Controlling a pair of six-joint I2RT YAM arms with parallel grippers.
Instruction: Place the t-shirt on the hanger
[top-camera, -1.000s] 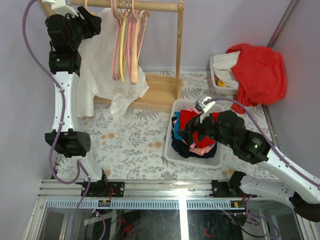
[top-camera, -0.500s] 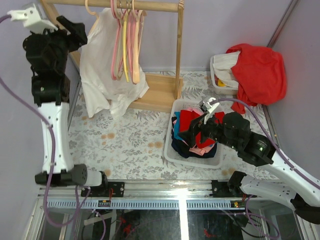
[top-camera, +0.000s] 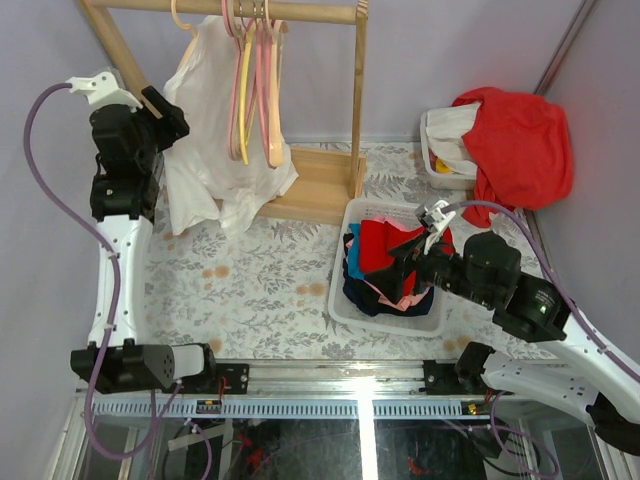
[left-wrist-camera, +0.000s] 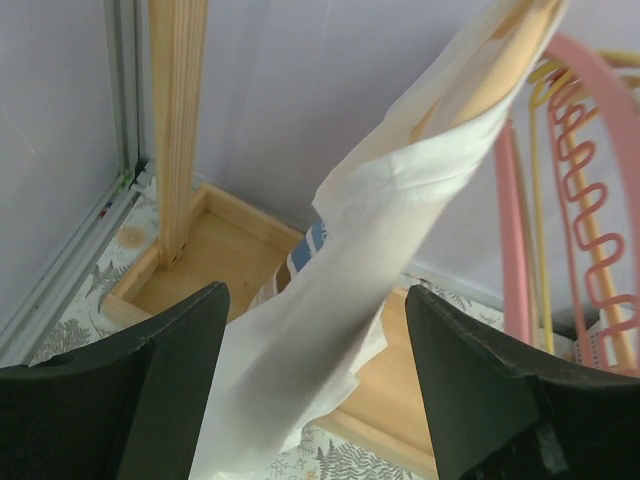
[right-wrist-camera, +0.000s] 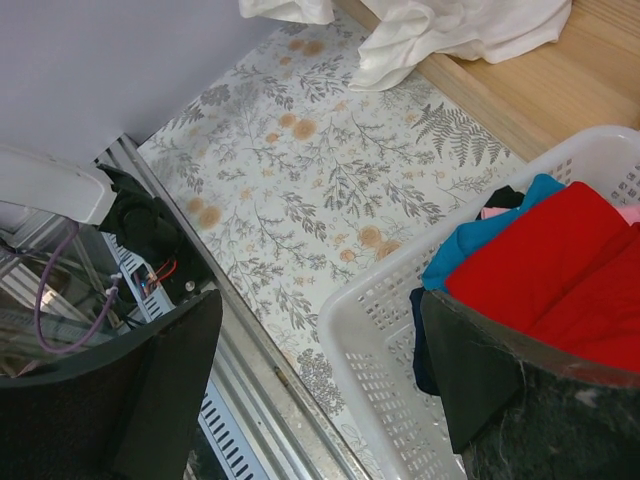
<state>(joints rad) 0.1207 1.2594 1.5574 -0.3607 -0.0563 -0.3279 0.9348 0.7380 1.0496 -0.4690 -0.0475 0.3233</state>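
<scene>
The white t-shirt (top-camera: 210, 140) hangs on the pale peach hanger (top-camera: 180, 18), whose hook sits over the wooden rail. My left gripper (top-camera: 172, 112) is just left of the shirt, at its upper sleeve. In the left wrist view the left gripper (left-wrist-camera: 315, 295) stands open; the t-shirt (left-wrist-camera: 340, 290) drapes loose beyond the gap, and the hanger's shoulder (left-wrist-camera: 518, 50) shows through the cloth at the top. My right gripper (top-camera: 432, 222) hovers over the basket; in its own view the right gripper (right-wrist-camera: 320, 300) is open and holds nothing.
The wooden rack (top-camera: 357, 100) also carries pink hangers (top-camera: 268, 90) and a yellow hanger (top-camera: 243, 100). A white basket (top-camera: 340, 300) of red and navy clothes sits centre right. A bin with a big red garment (top-camera: 520, 140) stands at the back right.
My left arm has drawn back from the rail, down and to the left, its jaws spreading wider; the t-shirt now hangs free. My right arm drifted slightly right.
</scene>
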